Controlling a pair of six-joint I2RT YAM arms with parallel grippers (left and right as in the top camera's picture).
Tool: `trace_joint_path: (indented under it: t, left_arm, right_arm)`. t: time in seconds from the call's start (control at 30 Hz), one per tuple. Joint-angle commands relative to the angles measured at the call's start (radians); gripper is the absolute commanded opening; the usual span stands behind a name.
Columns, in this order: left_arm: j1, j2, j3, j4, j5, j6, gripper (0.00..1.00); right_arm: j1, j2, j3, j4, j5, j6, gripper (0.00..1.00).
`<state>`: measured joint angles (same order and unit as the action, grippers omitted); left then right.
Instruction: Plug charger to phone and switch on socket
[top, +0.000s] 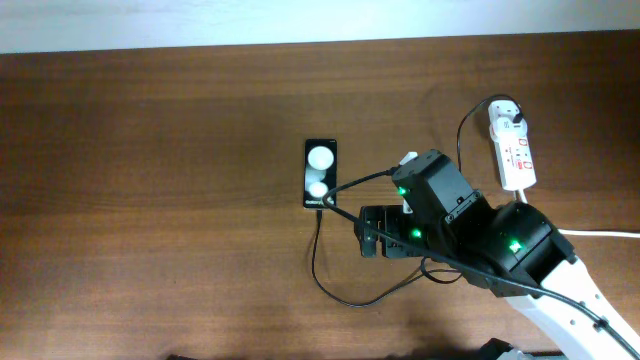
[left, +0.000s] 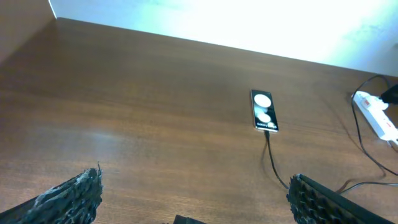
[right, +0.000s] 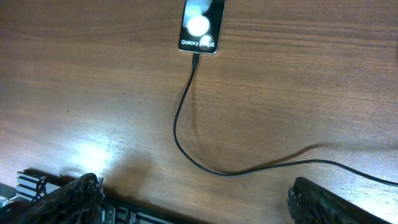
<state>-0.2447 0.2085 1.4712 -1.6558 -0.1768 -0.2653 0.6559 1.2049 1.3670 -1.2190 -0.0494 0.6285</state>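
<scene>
The black phone (top: 320, 172) lies flat on the table, its face showing two white round spots. The charger cable (top: 316, 262) meets the phone's near end with its connector tip (right: 195, 60), loops over the table and runs to the black plug (top: 507, 116) on the socket (top: 517, 156) at the far right. My right gripper (top: 371, 243) is open and empty, high over the table just right of the phone's near end. In the right wrist view the phone (right: 201, 26) and cable (right: 180, 140) lie ahead of the open fingers (right: 193, 202). My left gripper (left: 199, 202) is open and empty, far from the phone (left: 263, 110).
The brown wooden table (top: 150, 200) has a pale wall along its far edge. The socket's thick white cord (top: 600, 233) leaves to the right. The socket also shows in the left wrist view (left: 377, 116). The right arm (top: 500, 245) covers part of the cable.
</scene>
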Motion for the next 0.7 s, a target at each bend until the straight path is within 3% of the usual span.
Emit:
trace_joint_path:
  t: [0.0, 0.27, 0.5, 0.67]
  left_arm:
    - [-0.001, -0.050, -0.005, 0.003, -0.015, -0.002, 0.99]
    - [-0.001, -0.203, -0.010, -0.001, -0.016, -0.002, 0.99]
    - [0.034, -0.201, 0.002, 0.005, -0.024, -0.007, 0.99]
    - [0.034, -0.201, -0.064, 0.253, -0.087, -0.059, 0.99]
  right_arm:
    - [-0.002, -0.014, 0.013, 0.003, 0.006, 0.000, 0.99]
    - [-0.002, -0.014, 0.013, 0.003, 0.006, 0.000, 0.99]
    - [-0.002, -0.014, 0.013, 0.003, 0.006, 0.000, 0.99]
    - [-0.002, -0.013, 0.013, 0.046, 0.089, 0.000, 0.99]
